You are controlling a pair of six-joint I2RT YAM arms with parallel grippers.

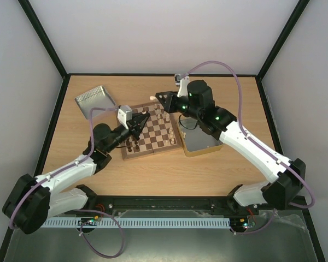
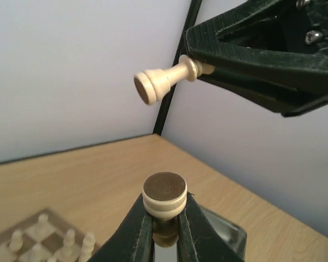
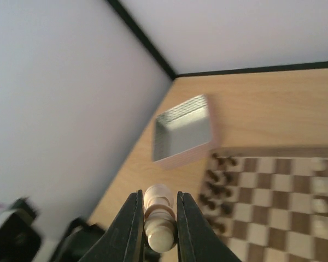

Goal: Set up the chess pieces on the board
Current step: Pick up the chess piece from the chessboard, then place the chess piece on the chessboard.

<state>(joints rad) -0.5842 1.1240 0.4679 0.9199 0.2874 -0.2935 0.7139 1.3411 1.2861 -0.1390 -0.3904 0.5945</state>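
Pinches a cream chess piece (image 2: 164,196) in the left end effector (image 2: 165,215), round base facing the camera. Clamps a second cream piece (image 3: 159,232) by its head in the right end effector (image 3: 158,199), base pointing toward the first. Holds both aloft near the far side of the board (image 1: 156,144), flat on the wooden surface (image 1: 218,169).

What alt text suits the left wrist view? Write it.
The left gripper clamps a cream chess piece, its round base facing the camera. Above, the right gripper holds a second cream piece sideways; the board's corner shows lower left.
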